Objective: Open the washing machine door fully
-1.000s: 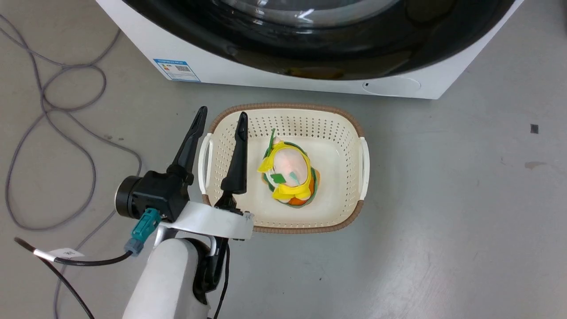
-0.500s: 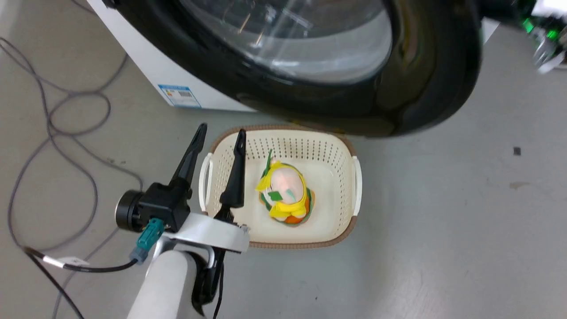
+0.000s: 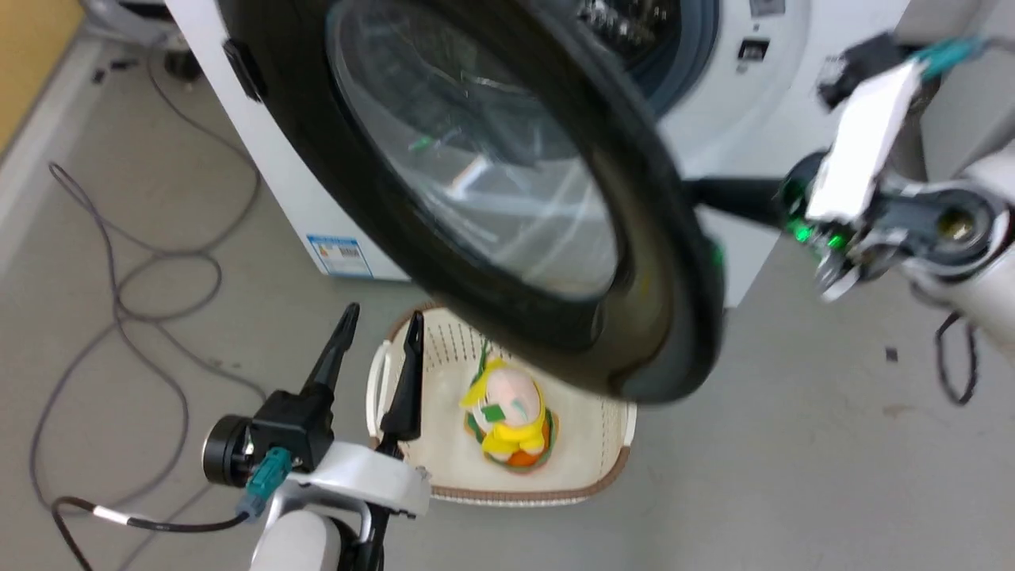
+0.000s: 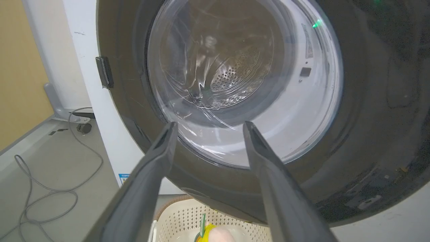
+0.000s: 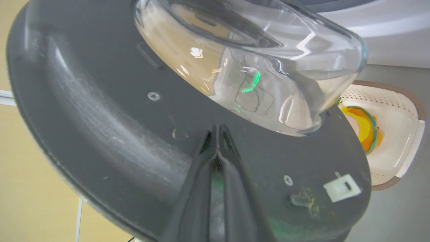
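Grey floor [image 3: 793, 460] spreads before the washing machine [image 3: 761, 119]; its door [image 3: 476, 182] stands part open, hinge leftward; right gripper [image 5: 217, 129], jaws closed together, seemingly presses the door's inner face just ahead; left gripper [image 3: 381, 313], jaws spread and empty, faces the outer glass.

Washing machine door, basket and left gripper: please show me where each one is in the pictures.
washing machine door [image 3: 476, 182]: head view, on its glass window.
basket [image 3: 591, 444]: head view, on the bare inner floor.
left gripper [image 3: 383, 312]: head view, midway between its fingertips.
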Motion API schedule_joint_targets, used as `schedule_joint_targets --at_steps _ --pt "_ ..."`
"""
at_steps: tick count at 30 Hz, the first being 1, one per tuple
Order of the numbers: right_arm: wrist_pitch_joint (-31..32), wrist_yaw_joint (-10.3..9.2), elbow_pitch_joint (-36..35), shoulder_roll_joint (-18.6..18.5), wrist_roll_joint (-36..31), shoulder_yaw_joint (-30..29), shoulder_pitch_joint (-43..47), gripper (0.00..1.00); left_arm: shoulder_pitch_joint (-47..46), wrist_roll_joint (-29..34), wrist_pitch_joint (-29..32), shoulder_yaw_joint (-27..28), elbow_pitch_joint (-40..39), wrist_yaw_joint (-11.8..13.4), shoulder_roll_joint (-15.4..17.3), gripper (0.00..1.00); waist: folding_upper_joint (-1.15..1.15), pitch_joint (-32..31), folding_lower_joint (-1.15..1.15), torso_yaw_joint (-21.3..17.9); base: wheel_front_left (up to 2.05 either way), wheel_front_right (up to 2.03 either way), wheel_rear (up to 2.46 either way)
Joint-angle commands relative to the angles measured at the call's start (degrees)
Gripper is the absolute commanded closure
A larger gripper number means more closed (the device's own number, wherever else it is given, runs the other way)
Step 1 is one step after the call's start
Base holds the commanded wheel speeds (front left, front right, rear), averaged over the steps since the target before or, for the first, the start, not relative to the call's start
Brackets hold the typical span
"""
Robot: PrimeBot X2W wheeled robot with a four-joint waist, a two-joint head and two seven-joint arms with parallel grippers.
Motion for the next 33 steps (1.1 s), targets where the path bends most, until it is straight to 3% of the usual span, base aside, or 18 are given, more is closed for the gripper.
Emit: schedule_joint_targets --at_steps 1,19,20,21,22,27,33 --pt "-1.1 0.07 -1.1 0.9 0.4 0.1 1.8 1.00 1.0 0.7 -0.2 0.4 0.1 -0.2 0.1 0.00 0.00 -1.5 0.01 0.1 0.00 0.00 0.00" --pt "-10.0 0.07 -8.1 7.3 -2.7 -0.8 9.5 1.00 4.3 0.9 -0.2 2.6 -0.4 0.2 0.1 0.00 0.00 -4.3 0.01 0.3 0.00 0.00 0.00" --pt "-11.4 0.07 -8.2 7.5 -4.2 -0.8 9.7 0.85 4.2 1.0 -0.2 2.9 -0.6 0.2 0.1 0.00 0.00 -4.2 0.01 0.2 0.00 0.00 0.00" --pt "-13.0 0.07 -8.1 7.7 -5.8 -0.9 10.1 0.51 4.1 1.2 -0.2 3.2 -0.7 0.1 0.1 0.00 0.00 -4.0 0.01 0.1 0.00 0.00 0.00" --pt "-14.4 0.07 -8.2 8.0 -6.7 -1.2 10.8 0.00 4.0 1.4 -0.2 3.5 -0.6 0.0 0.1 0.00 0.00 -4.0 0.01 0.1 0.00 0.00 0.00" --pt "-23.6 0.07 -9.0 9.3 -9.2 -6.9 16.9 0.00 3.3 2.1 -0.2 4.6 -0.2 -0.4 0.1 0.00 0.00 -4.0 0.01 -0.6 0.00 0.00 0.00" --pt "-39.8 0.07 -8.9 9.7 -14.4 -15.3 27.0 0.00 4.3 1.9 -0.2 5.0 0.2 -0.2 0.1 0.00 0.00 -5.0 0.01 -2.2 0.00 0.00 0.00"
